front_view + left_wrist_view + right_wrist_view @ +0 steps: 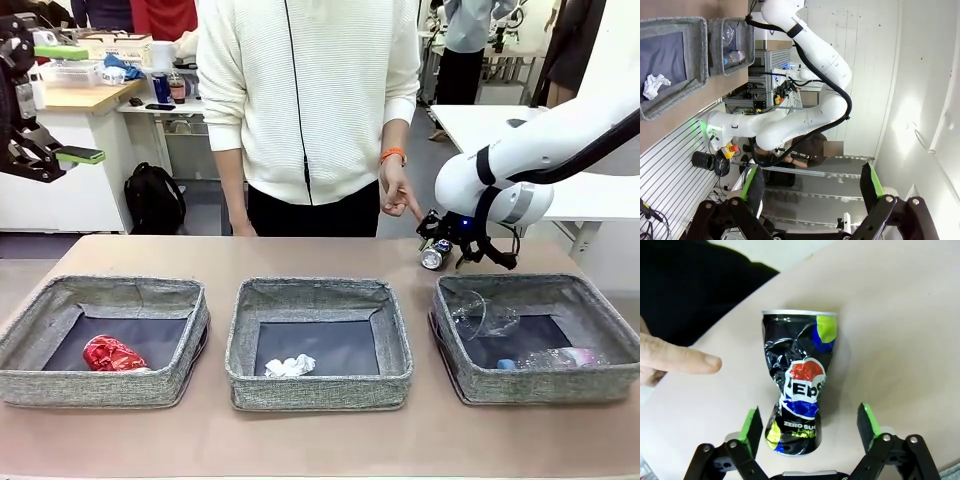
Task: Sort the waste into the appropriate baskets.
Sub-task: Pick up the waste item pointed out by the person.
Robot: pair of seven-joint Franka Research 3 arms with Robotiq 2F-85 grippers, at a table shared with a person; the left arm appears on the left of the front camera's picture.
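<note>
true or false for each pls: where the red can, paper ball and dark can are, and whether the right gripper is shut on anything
1. The crushed red can lies in the left basket. True.
2. The paper ball lies in the right basket. False: it is in the middle basket.
3. The right gripper is shut on the dark can. False: its jaws stand open either side of it.
4. A person's finger points at the dark can. True.

Three baskets stand in a row along the lower part of the frame: the left basket (105, 340) holds the crushed can (112, 354), the middle basket (318, 342) the paper ball (290, 366), the right basket (535, 335) the cup (480, 315) and bottle (555, 358). Behind the right basket, right of centre, a dented can (434, 257) lies on the table (300, 258), with the person's hand (397, 193) just above it.
</note>
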